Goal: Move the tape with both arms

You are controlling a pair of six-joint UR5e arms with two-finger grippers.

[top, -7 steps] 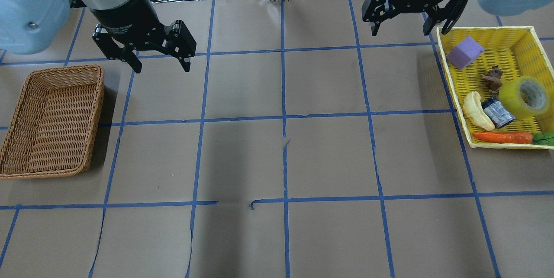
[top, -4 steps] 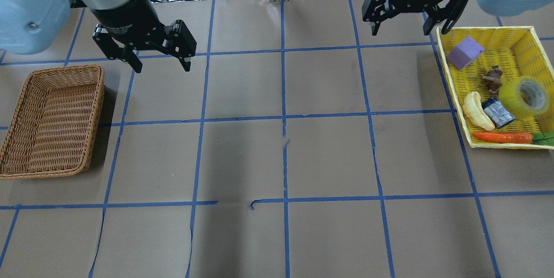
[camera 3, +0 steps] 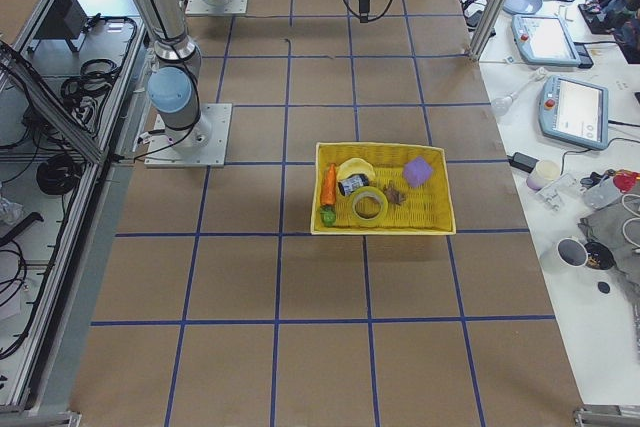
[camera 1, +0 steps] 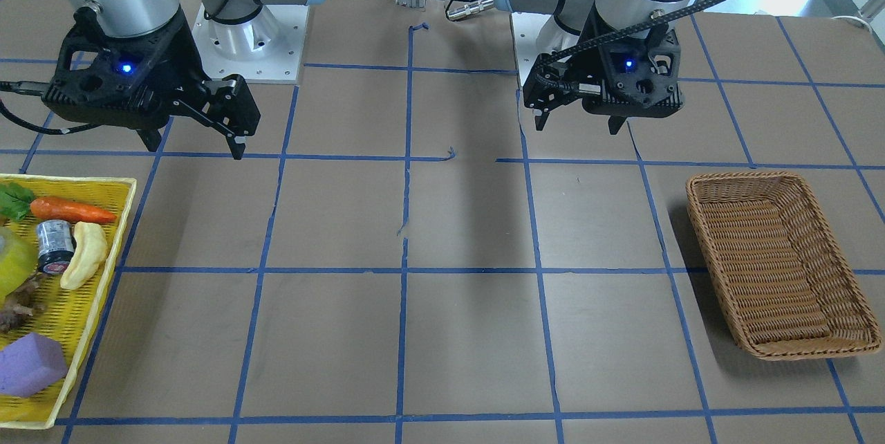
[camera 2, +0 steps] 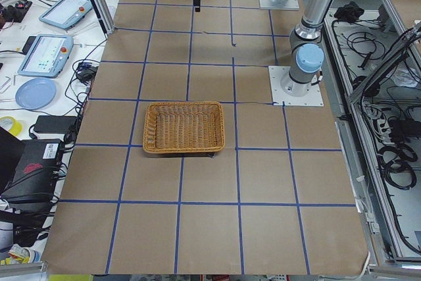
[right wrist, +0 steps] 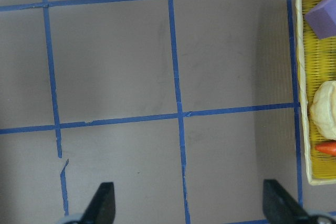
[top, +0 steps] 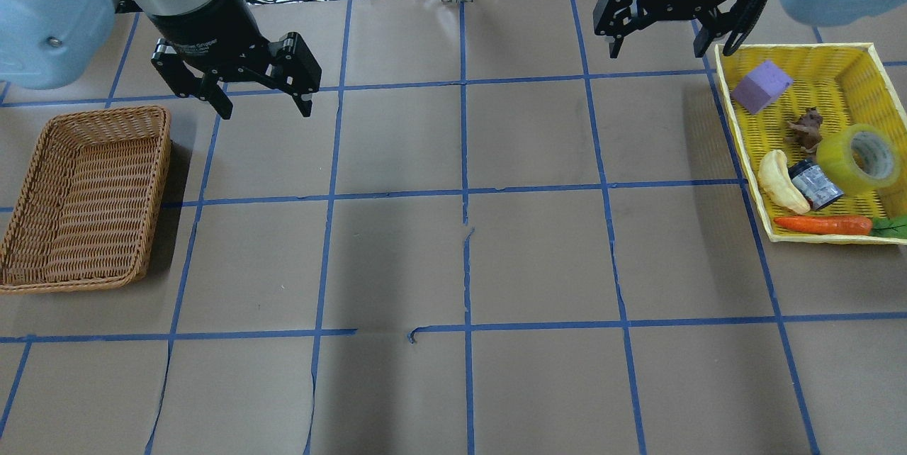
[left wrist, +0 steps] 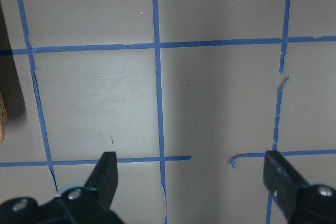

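Overhead exterior view is showing next to nothing changing over the last second: the right hand (top: pixel 669 49) is drifting only a trace and is still hanging above the desk (top: pixel 460 263), just outside the far corner of the yellow basket (top: pixel 793 46). The left hand (top: pixel 266 111) is holding its place near the empty wicker basket (top: pixel 159 178). Both hands are spread wide and carrying nothing, and the wrist views are showing only bare desk between their fingers. The tape (top: pixel 843 161) is lying untouched in the yellow basket, flat beside a small dark can (top: pixel 815 184) and a brown figurine (top: pixel 806 129). Judging by this, the pickup is not beginning yet, and the right hand is needing to cross the rim and descend onto the roll
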